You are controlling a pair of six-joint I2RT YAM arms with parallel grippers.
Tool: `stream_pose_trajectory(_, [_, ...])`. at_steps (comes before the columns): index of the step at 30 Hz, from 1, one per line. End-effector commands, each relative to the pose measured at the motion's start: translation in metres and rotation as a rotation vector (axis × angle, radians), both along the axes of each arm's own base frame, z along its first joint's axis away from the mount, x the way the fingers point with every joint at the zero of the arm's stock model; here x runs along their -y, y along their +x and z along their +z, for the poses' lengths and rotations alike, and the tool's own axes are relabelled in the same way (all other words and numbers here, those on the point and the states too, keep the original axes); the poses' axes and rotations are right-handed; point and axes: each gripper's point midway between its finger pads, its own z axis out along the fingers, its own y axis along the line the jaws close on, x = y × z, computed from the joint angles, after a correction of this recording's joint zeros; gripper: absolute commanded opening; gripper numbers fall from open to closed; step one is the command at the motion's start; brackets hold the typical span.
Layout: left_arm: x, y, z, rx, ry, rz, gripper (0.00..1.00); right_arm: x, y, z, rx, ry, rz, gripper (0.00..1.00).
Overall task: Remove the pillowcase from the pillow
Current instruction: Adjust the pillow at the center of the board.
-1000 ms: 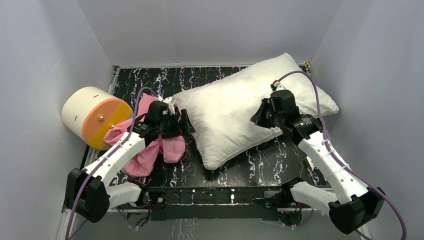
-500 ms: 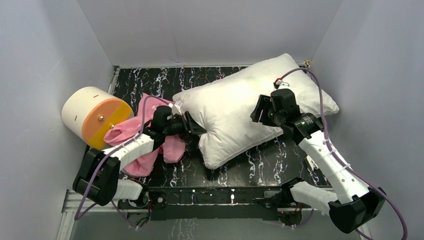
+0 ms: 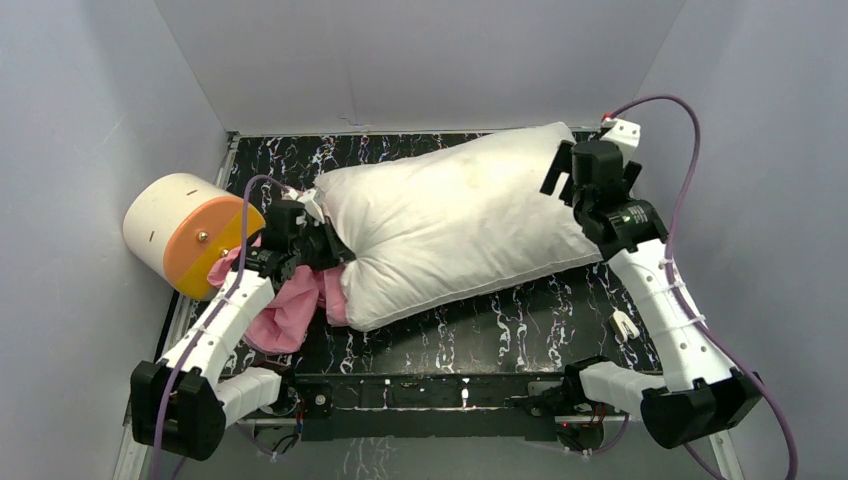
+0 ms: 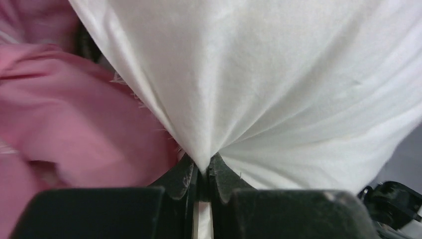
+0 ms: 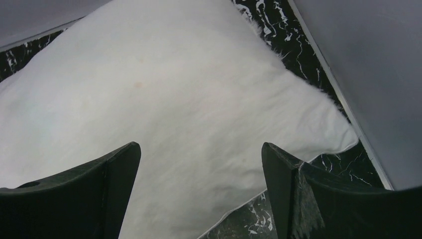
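Note:
The white pillow lies bare across the black table, slanting from the far right down to the near left. The pink pillowcase is crumpled in a heap under and beside its left end. My left gripper is shut on a pinch of the pillow's white fabric at that end, the cloth fanning out from my left gripper, with the pillowcase just to its left. My right gripper hovers open above the pillow's right end, and nothing lies between the fingers of my right gripper.
A cream-and-orange cylinder lies at the left edge, touching the pink heap. White walls close in the black marbled table on three sides. A small white scrap lies near the right arm.
My left gripper closed on the pillow's left end and drew it leftward. My right gripper opened and rose toward the back right corner. The pillow slid left.

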Motion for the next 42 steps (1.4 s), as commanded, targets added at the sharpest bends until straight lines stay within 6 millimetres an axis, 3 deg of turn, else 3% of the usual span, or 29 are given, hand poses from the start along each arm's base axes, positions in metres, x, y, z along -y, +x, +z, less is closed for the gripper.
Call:
stream_pose_trajectory(1, [-0.03,0.004,0.002,-0.023,0.105,-0.075,0.0,0.02,0.032,0.025,0.065,0.081,-0.02,0.99])
stream_pose_trajectory(3, [-0.019,0.004,0.002,-0.046,0.063,-0.136,0.0,0.026,0.041,0.014,0.032,0.082,-0.039,0.99])
stream_pose_trajectory(8, [-0.021,0.012,-0.001,-0.05,0.084,-0.115,0.0,0.059,0.059,-0.044,-0.096,0.149,-0.153,0.99])
stream_pose_trajectory(11, [-0.021,0.015,0.004,-0.029,0.084,-0.123,0.0,0.046,0.066,-0.088,-0.209,0.288,-0.026,0.98])
stream_pose_trajectory(14, [-0.017,0.016,0.006,-0.032,0.067,-0.136,0.0,0.033,0.055,-0.119,-0.302,0.353,0.014,0.92])
stream_pose_trajectory(16, [-0.012,0.013,0.008,-0.045,0.036,-0.153,0.0,0.026,0.042,-0.115,-0.223,0.399,0.037,0.77])
stream_pose_trajectory(19, [-0.004,0.007,0.012,-0.049,-0.011,-0.181,0.0,0.024,0.02,-0.11,-0.116,0.428,0.035,0.47])
stream_pose_trajectory(22, [0.0,0.006,0.014,-0.045,-0.04,-0.191,0.0,0.024,-0.01,-0.117,-0.155,0.431,0.019,0.14])
stream_pose_trajectory(24, [0.007,0.005,0.021,-0.042,-0.082,-0.217,0.0,0.024,-0.026,-0.118,-0.173,0.434,0.01,0.0])
stream_pose_trajectory(29, [0.023,0.004,0.04,-0.022,-0.145,-0.29,0.0,0.039,-0.055,-0.095,-0.106,0.39,-0.06,0.0])
stream_pose_trajectory(33, [0.026,0.006,0.038,-0.02,-0.13,-0.305,0.0,0.043,-0.062,-0.07,-0.037,0.352,-0.044,0.0])
stream_pose_trajectory(38, [0.014,0.009,0.024,-0.047,-0.065,-0.243,0.0,0.013,-0.035,-0.051,-0.037,0.372,0.169,0.61])
stream_pose_trajectory(42, [0.012,0.003,0.018,-0.066,-0.059,-0.239,0.0,-0.004,0.009,-0.04,-0.002,0.356,0.326,0.82])
